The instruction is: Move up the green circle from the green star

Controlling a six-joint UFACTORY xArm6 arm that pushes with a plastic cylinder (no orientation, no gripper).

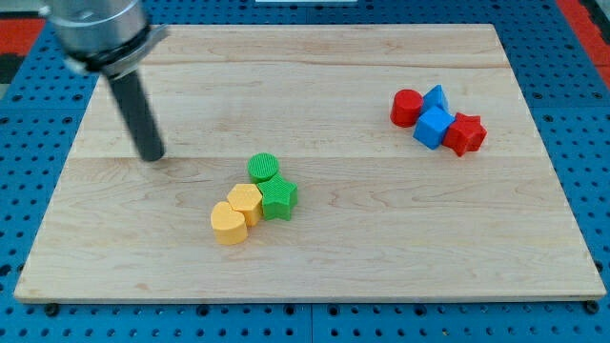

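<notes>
Wooden board (315, 57) on a blue pegboard; I go over it from the view's left to right. My tip (152, 157) sits down on the board in the left part, the rod rising up-left to the arm's housing at the view's top-left corner. It is a bare rod: nothing to open or close, nothing held, and it touches no block. Next, near the board's middle, a tight cluster of four: yellow heart (228, 224) lowest and leftmost, yellow hexagon (245, 203) just up-right of it and touching, green star (278, 197) to the right of that, and green circle (263, 169) at the cluster's top, pressed against the star's upper-left side. Tip stands well apart from this cluster, to its left and a little higher in the view. Far right, upper part of the board: a second cluster of red circle (407, 108), two blue blocks (434, 119) whose shapes I can't call for certain, and a red star (466, 133), all bunched together and out of the way. Progress as I judge it: nothing done yet, circle and star in contact. Left to do: bring the tip in beneath the circle, between it and the star or hexagon, then push toward the view's top until a clear gap opens, without dragging the star along
</notes>
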